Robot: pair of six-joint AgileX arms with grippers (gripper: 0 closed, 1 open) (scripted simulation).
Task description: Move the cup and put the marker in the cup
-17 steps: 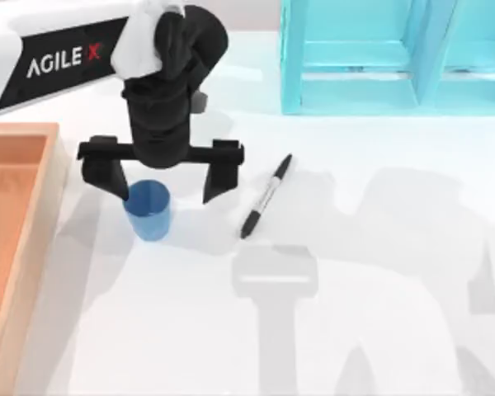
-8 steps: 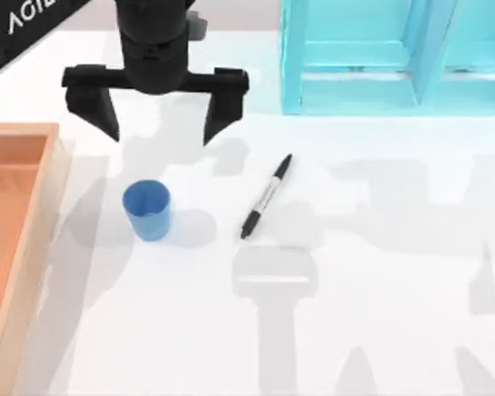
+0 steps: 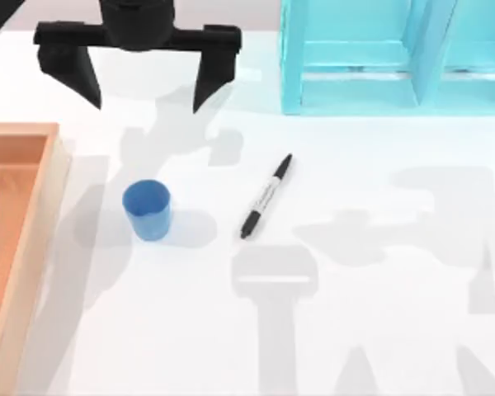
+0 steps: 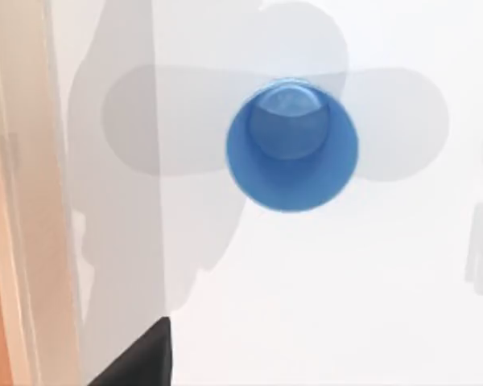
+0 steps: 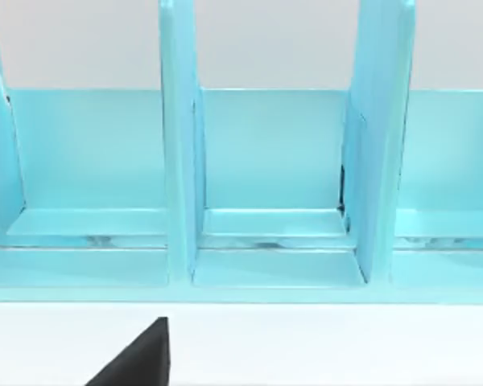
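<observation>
The small blue cup [image 3: 147, 210] stands upright on the white table, left of the middle, with nothing inside it. In the left wrist view the cup [image 4: 292, 145] is seen from straight above. A black marker [image 3: 266, 196] with a pale label band lies flat and slanted to the cup's right, apart from it. My left gripper [image 3: 140, 87] hangs open high above the table's far side, well clear of the cup, holding nothing. My right arm stays parked, its wrist camera facing the cyan rack [image 5: 266, 201].
A wooden tray [image 3: 33, 239] runs along the table's left edge, and its rim [image 4: 16, 201] is close to the cup. A cyan divided rack [image 3: 379, 66] stands at the back right. Open white table lies in front of and to the right of the marker.
My left gripper, open throughout, has lifted from around the cup and drawn back toward the far side. The cup and marker have not moved.
</observation>
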